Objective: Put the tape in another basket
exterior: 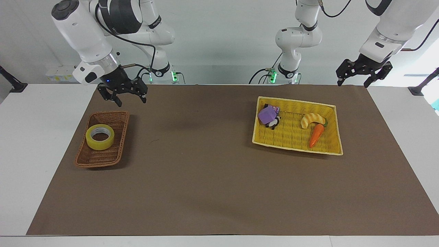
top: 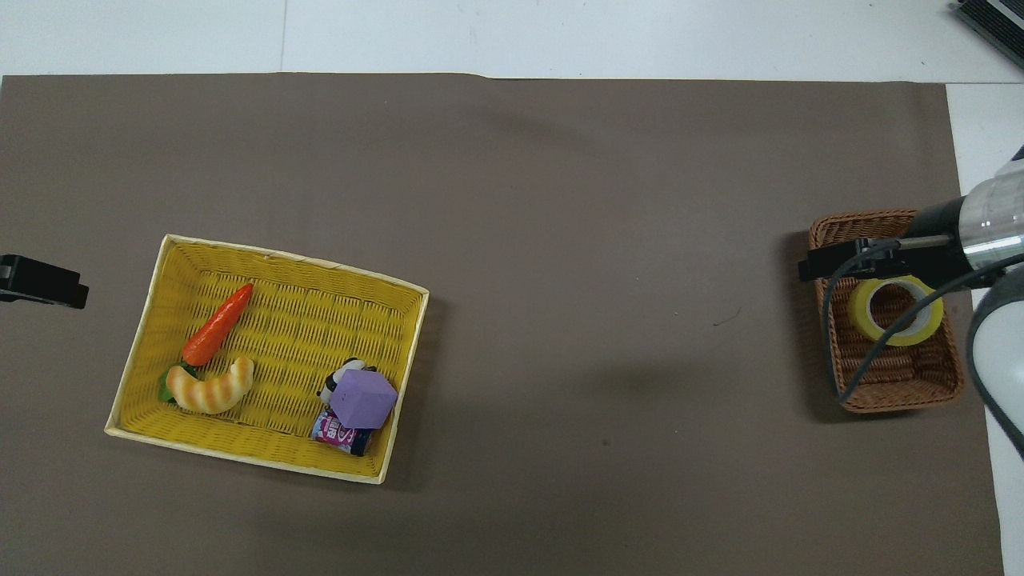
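Note:
The yellow tape roll lies flat in the small brown wicker basket at the right arm's end of the table. It also shows in the overhead view, in the basket. My right gripper is open and empty, raised well above the basket and clear of the tape; in the overhead view it and its cable cover part of the basket. My left gripper is open and empty, waiting in the air at the left arm's end of the mat.
A larger yellow basket stands toward the left arm's end and holds a carrot, a bread piece, a purple cube and a small panda toy. A brown mat covers the table.

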{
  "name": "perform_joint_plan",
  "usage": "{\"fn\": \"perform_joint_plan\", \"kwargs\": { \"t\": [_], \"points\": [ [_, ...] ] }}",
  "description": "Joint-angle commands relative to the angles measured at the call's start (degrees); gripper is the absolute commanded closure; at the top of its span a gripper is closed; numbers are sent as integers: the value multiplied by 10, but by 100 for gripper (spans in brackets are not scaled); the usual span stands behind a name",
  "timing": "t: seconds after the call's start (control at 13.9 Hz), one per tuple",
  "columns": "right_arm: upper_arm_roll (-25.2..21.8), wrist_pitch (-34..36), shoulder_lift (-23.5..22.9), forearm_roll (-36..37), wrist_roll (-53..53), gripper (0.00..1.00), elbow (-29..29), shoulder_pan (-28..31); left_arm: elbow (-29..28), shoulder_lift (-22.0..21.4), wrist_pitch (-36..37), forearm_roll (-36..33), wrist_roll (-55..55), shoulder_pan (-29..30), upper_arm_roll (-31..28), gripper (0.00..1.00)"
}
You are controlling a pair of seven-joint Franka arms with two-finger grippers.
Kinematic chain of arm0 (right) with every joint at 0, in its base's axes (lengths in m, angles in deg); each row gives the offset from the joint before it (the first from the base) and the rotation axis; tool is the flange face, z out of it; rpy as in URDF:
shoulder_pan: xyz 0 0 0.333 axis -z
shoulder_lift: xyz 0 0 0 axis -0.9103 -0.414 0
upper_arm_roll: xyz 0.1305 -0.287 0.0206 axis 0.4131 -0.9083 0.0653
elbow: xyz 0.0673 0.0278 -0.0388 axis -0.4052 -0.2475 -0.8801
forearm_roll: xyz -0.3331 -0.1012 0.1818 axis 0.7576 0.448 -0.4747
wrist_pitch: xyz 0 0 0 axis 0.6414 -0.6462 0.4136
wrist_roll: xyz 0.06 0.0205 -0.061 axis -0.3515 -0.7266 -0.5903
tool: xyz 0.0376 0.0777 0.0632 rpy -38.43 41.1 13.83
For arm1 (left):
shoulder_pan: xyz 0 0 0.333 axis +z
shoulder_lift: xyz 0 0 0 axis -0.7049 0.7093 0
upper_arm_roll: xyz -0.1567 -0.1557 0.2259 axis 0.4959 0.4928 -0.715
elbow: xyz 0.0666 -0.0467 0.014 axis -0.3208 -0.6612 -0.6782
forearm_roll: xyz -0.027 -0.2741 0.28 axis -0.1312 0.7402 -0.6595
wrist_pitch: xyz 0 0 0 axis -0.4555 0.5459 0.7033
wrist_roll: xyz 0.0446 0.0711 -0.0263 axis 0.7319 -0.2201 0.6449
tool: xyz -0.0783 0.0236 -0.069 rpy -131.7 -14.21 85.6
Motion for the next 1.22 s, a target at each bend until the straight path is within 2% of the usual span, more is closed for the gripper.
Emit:
{"fn": "perform_joint_plan", "kwargs": {
  "t": [0.0, 0.29, 0.43, 0.57, 1.0, 1.15],
  "points": [
    [0, 2, 12, 51, -27, 0, -3, -5, -10, -14, 4, 5, -2, 6, 3, 0],
    [2, 57, 8, 76, -37, 0, 83, -3, -10, -14, 3, 6, -1, 2, 3, 0],
    [-1, 62, 10, 76, -43, 0, 85, 2, -11, -15, 3, 6, 0, 2, 3, 0],
    [-10, 99, 19, 67, -81, 0, 81, 3, -11, -15, 3, 6, 0, 1, 3, 0],
    [-14, 106, 37, 74, -86, 0, 67, 8, -14, -19, 5, 6, 0, 0, 3, 0],
    [-18, 102, 41, 74, -76, 0, 57, 28, -14, -19, 4, 6, -1, 0, 3, 0]
  ]
}}
